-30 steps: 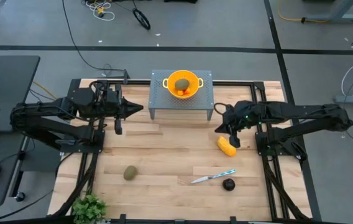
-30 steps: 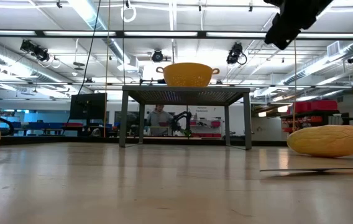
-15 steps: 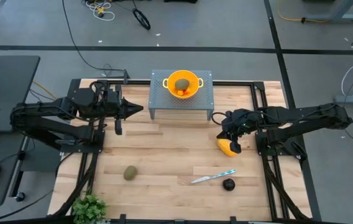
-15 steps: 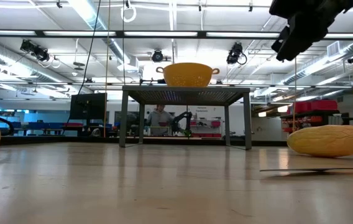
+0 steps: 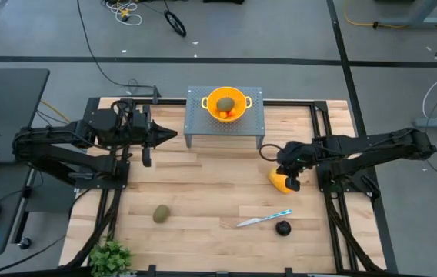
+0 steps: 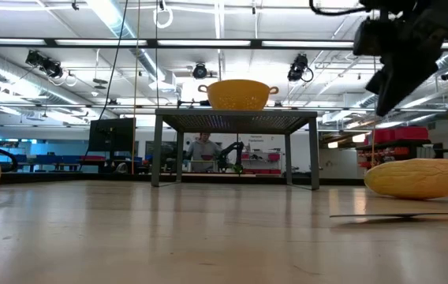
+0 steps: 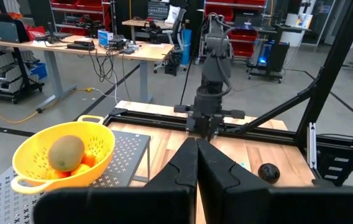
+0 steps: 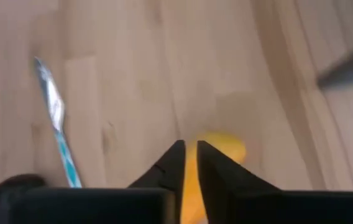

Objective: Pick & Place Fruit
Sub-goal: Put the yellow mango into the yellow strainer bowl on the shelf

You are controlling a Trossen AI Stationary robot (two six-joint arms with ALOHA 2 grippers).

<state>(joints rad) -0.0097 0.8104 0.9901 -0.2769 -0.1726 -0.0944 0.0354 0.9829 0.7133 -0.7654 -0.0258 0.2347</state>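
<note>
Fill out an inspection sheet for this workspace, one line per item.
Surface: wooden table with a small metal stand.
Job's things: kiwi, yellow fruit, dark fruit on the table; another kiwi in the yellow colander.
Clutter: knife, plant.
Grippers: left gripper shut, parked; right gripper slightly open above the yellow fruit.
Cables: on the floor.
Surroundings: desks, shelving.
</note>
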